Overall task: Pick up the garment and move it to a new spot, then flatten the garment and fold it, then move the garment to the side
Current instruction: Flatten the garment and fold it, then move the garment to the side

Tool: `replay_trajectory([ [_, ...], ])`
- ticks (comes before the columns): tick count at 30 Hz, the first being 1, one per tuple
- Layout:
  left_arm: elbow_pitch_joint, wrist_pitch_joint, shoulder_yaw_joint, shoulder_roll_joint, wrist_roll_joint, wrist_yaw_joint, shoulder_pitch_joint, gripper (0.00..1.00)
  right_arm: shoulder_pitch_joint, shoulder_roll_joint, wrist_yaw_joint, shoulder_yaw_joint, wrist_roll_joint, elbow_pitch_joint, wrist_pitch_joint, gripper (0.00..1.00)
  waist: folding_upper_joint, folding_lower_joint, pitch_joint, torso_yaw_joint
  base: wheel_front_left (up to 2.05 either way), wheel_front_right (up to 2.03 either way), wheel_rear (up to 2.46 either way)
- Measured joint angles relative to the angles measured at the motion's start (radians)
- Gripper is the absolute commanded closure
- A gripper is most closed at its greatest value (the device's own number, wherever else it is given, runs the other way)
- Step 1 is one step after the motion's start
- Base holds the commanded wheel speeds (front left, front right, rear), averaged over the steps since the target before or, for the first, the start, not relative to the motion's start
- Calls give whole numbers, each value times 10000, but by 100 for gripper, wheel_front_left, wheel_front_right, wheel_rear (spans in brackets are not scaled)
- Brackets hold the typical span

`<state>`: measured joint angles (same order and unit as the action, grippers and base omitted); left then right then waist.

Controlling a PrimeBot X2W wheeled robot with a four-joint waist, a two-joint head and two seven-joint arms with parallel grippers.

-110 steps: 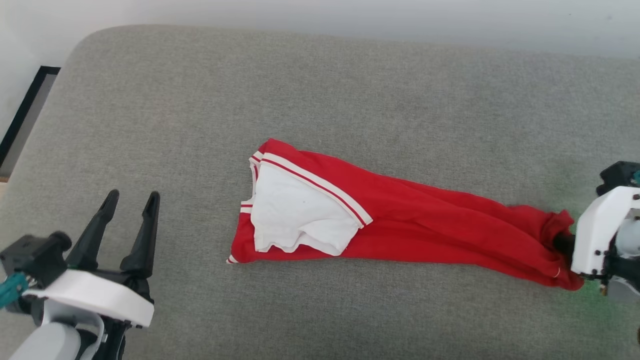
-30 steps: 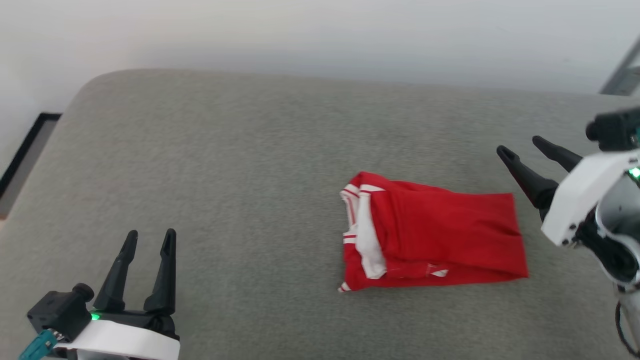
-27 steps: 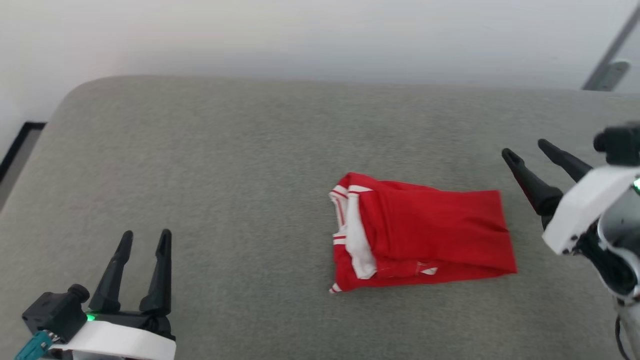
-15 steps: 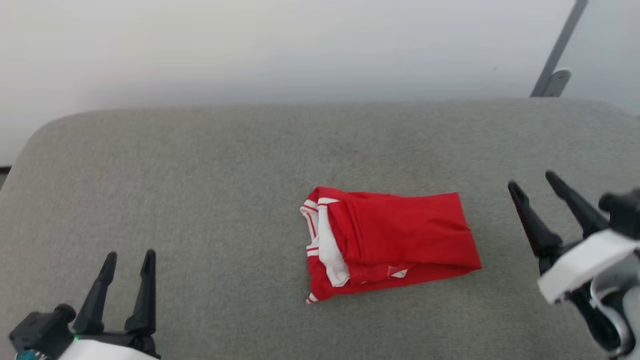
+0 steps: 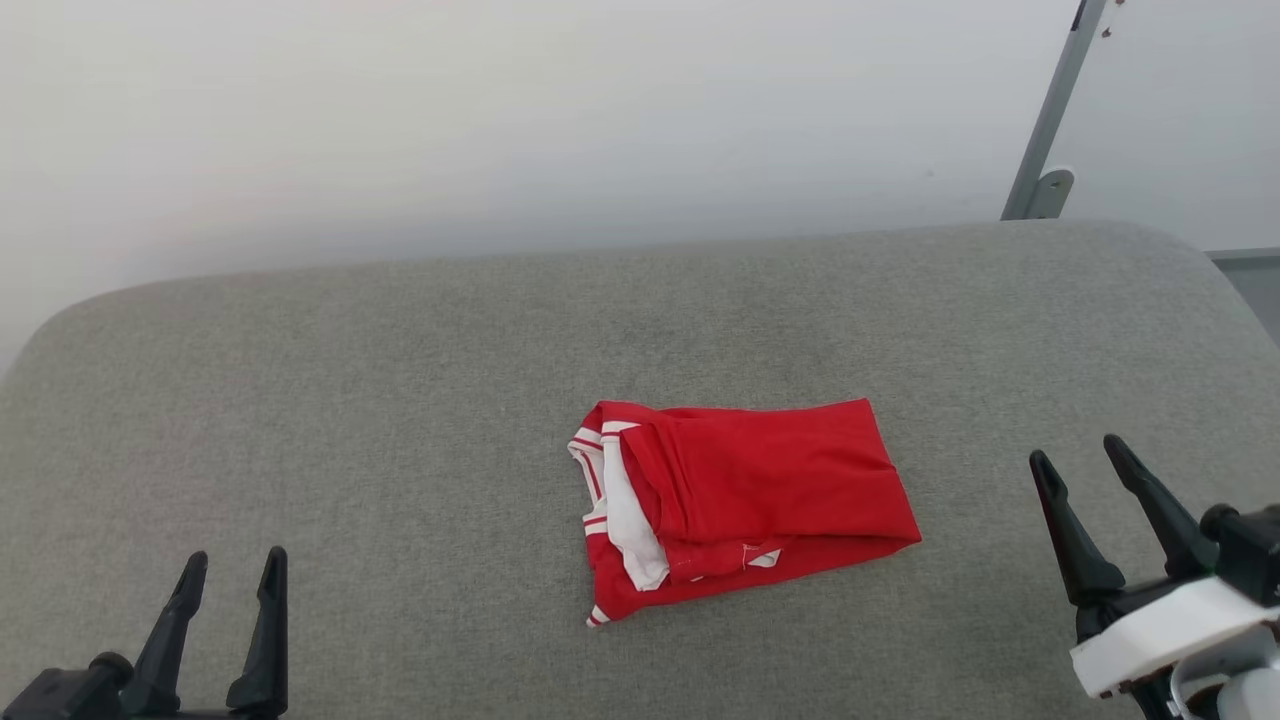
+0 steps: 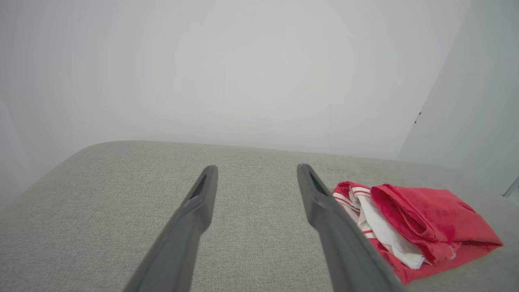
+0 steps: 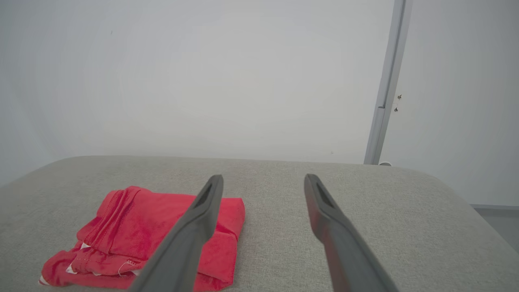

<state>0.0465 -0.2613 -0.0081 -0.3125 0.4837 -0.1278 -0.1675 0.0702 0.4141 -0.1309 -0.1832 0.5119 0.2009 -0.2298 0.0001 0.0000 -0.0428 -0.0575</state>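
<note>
Over the near edge of the worktop [image 5: 400, 400], toward its left corner, the left gripper [image 5: 235, 560] hangs with its two fingers spread apart, nothing between them. Over the same near edge, toward the right corner, the right gripper [image 5: 1075, 450] is likewise spread wide and empty, fingers pointing toward the worktop's far edge.

Farther in, about the middle of the worktop and somewhat toward its right side, the garment [image 5: 760, 490] lies as a folded red packet. Its long axis runs across the worktop from left to right, the right end tilting slightly toward the far edge. The white sleeve and striped trim show at its left end; the right end is a smooth closed fold.

With folding apparently done, the move aside remains. The garment lies ahead and to the left of the right gripper, which is clearly the nearer one; the left gripper stands well apart from it.

Beyond the worktop's far edge are a pale wall [image 5: 500, 120] and a metal post [image 5: 1050, 120].
</note>
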Motion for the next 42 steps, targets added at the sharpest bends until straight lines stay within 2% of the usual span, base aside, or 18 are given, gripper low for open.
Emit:
replay_trajectory([
  [8, 186, 0, 259, 77, 15, 0, -131, 0, -498, -337, 0, 203, -104, 144, -274, 0, 0, 0, -144, -78, 0, 0, 0],
  [16, 324, 0, 401, 234, 15, 0, -210, 0, -973, -777, 0, 644, -251, -251, -305, 0, 0, 0, -180, -15, 0, 0, 0],
  [25, 380, 0, 464, 326, 6, 0, -209, 0, -1178, -940, 0, 817, -385, -426, -307, 0, 0, 0, -194, 76, 0, 0, 0],
  [33, 372, 0, 474, 364, -59, 0, -198, 0, -976, -890, 0, 545, -368, -376, -307, 0, 0, 0, -139, 132, 0, 0, 0],
  [37, 309, 0, 449, 362, -73, 0, -141, 0, -429, -644, 0, 50, -132, -48, -295, 0, 0, 0, -58, 227, 0, 0, 0],
  [42, 267, 0, 357, 334, -73, 0, -26, 0, 614, -174, -2, -589, 591, 652, 853, 0, -1, 0, 77, 473, 0, 0, 0],
])
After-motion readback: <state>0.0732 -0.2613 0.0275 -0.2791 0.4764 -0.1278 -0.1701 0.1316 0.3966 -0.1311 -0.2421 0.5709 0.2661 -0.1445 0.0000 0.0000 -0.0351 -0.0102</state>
